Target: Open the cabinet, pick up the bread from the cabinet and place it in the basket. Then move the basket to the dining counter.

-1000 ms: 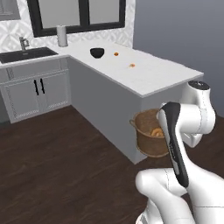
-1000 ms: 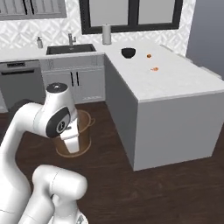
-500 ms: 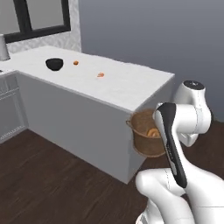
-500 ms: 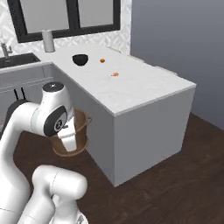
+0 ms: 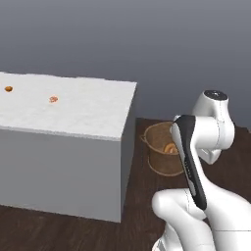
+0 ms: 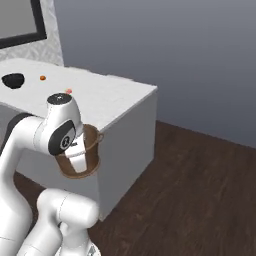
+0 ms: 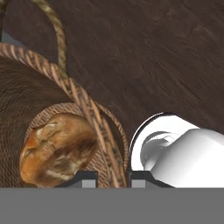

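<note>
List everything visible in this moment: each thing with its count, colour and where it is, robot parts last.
basket: one, brown woven, carried above the dark wood floor beside the counter's end; its rim sits between the gripper's fingertips in the hand view.
bread: one, tan-brown, lying on the basket's bottom.
dining counter: one, white marble top with plain gray front.
small orange pieces: two, on the counter top, apart from each other.
dark bowl: one, black, on the counter's far part in the right base view.
window: one, dark-framed, on the wall at upper left in the right base view.
arm: one, white with dark joints.
gripper: one, dark fingertips, shut on the basket's rim.
</note>
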